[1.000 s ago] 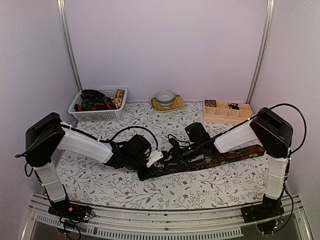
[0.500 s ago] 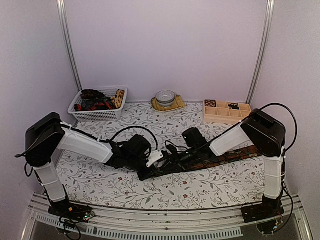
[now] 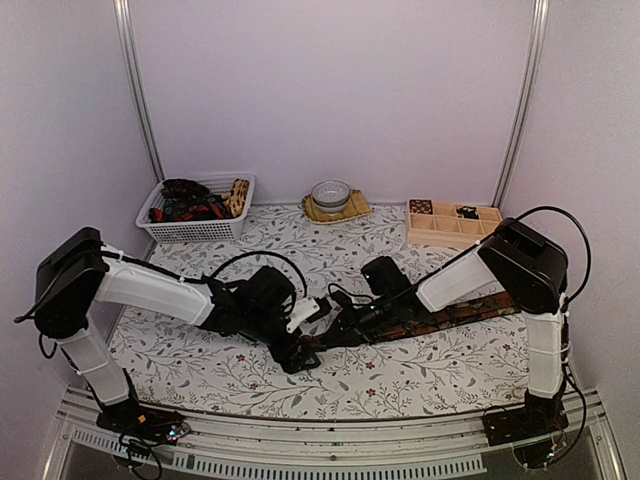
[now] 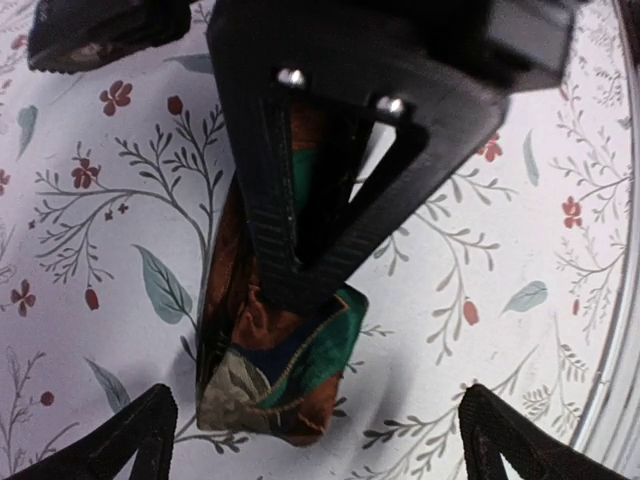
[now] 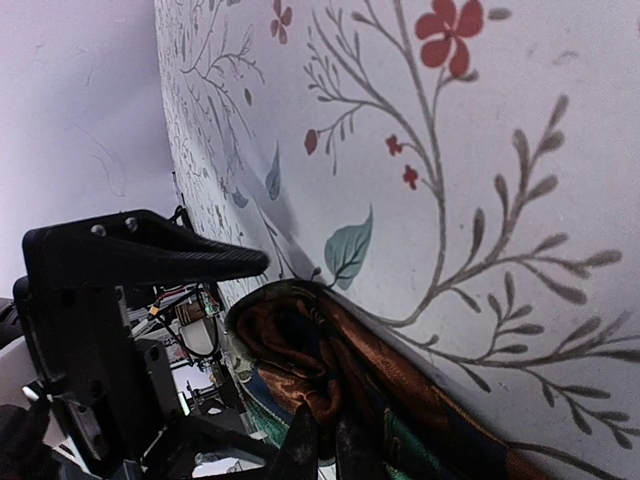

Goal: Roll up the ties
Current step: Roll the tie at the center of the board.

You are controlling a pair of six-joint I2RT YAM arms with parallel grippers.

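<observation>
A dark tie (image 3: 462,311) with brown, green and red patterns lies across the table, running from the right side toward the centre front. Its left end (image 4: 285,375) is folded over into a small bundle. My right gripper (image 3: 332,328) is shut on that folded end (image 5: 320,355), its thin black fingers (image 4: 300,210) pinching the fabric from above. My left gripper (image 3: 301,352) stands open around the same end, its fingertips (image 4: 135,440) wide apart on either side and not touching the cloth.
A white basket (image 3: 222,183) holding more ties (image 3: 188,205) stands at the back left. A bowl on a yellow mat (image 3: 331,196) sits at the back centre. A wooden compartment box (image 3: 455,222) is at the back right.
My left gripper has opened and let go of the tie's end, sliding a little toward the front. My right gripper has moved left and shut on the folded end.
</observation>
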